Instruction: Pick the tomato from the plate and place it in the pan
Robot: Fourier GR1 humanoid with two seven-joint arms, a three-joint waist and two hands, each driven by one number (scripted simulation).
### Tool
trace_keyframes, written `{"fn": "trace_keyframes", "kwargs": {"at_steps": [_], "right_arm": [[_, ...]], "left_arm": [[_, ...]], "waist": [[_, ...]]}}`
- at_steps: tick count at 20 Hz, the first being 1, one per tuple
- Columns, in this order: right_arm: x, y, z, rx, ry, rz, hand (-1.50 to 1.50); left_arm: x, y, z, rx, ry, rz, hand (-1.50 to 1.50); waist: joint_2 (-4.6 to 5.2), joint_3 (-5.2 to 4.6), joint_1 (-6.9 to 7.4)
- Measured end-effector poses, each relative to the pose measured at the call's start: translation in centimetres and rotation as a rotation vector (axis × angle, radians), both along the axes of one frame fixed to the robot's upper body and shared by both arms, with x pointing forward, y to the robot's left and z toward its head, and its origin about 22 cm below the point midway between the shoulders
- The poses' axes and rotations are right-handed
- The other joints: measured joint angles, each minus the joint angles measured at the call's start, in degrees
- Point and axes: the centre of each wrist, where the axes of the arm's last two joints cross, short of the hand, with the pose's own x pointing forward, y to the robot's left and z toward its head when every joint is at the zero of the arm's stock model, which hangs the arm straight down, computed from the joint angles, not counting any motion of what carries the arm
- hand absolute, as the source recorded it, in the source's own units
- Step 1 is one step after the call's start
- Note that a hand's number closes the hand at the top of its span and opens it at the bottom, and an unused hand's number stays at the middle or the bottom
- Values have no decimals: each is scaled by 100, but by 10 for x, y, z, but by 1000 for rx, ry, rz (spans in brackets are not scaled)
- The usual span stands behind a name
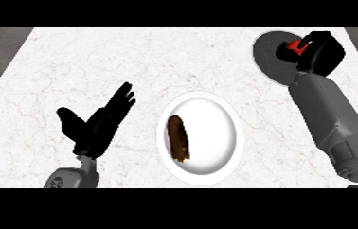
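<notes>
Fingers (299, 57) of the right hand (316, 53) curl round the red tomato (296, 46), held over the dark pan (269, 57) at the bench's (105, 57) far right corner, so the drop lies straight below. At the near middle, the white plate (217, 128) carries a brown oblong thing (178, 138), long axis far-to-near. Near the left edge, the left hand (98, 124) rests open.

tomato (299, 46) mostly hidden by right hand (318, 53), pan (271, 53) partly covered

left hand (94, 124): open, fingers up | right hand (318, 50): apparently curled shut
</notes>
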Motion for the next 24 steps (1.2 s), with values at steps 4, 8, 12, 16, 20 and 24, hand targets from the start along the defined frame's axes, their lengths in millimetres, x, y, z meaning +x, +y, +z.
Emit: {"fn": "trace_keyframes", "kwargs": {"at_steps": [4,8,12,16,20,24], "right_arm": [[-3,-28,0,3,-15,-32,150],[-8,-51,-3,54,56,-80,-150],[-17,-70,-13,122,194,-96,-150],[-19,-75,-13,185,200,-65,-150],[-16,-70,-9,261,73,-5,-150],[-15,-71,-1,353,-81,43,-150]], "left_arm": [[1,-6,0,1,-8,-17,0],[-1,-12,2,-1,-8,-30,0],[2,-13,2,2,-12,-30,0],[2,-8,2,9,-18,-31,0],[3,-6,2,6,-17,-25,0],[3,-4,-1,1,-9,-15,0]], "waist": [[29,5,58],[51,7,120],[89,13,159],[99,24,197],[88,39,153],[65,40,74]]}}
